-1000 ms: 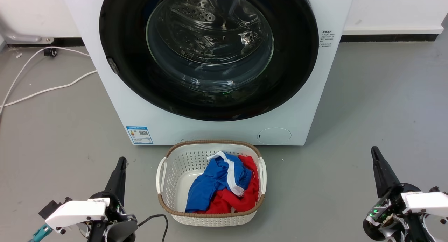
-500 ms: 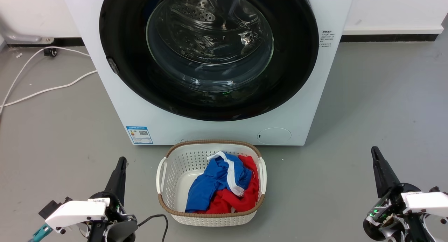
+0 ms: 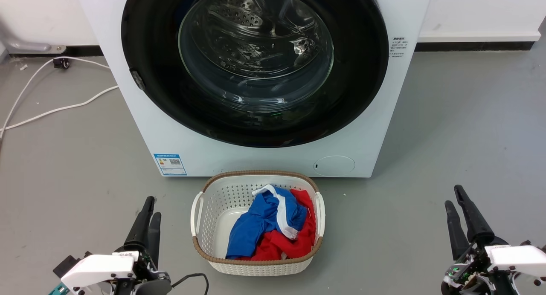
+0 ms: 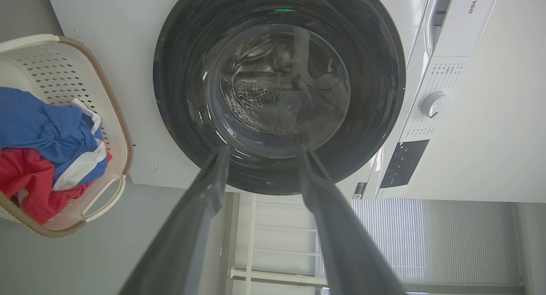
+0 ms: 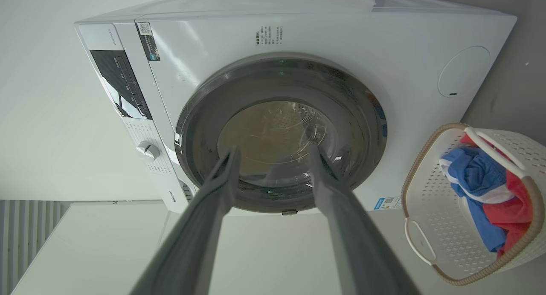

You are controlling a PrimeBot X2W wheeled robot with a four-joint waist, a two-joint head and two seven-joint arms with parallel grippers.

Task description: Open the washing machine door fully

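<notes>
- Head view: the washing machine door is shut flush on the front of the washing machine, far centre. The left gripper is near left and the right gripper near right. Both have their fingers parted, hold nothing and are well apart from the door.
- Head view, step judged: the reach to the door has not begun. Best to aim for the small grey latch tab on the door's left edge, hook behind the rim there and pull near in an arc. The hinge is likely on the right. Steer clear of the laundry basket just in front of the machine, and keep off the glass.
- Head view: the disc stands upright, its face pointing near, towards the robot. It is round, so it has no long axis.
- Left wrist view: the left gripper is spread and empty, aimed at the door, not touching.
- Right wrist view: the right gripper is spread and empty, facing the shut door. The tab shows at the rim.
</notes>
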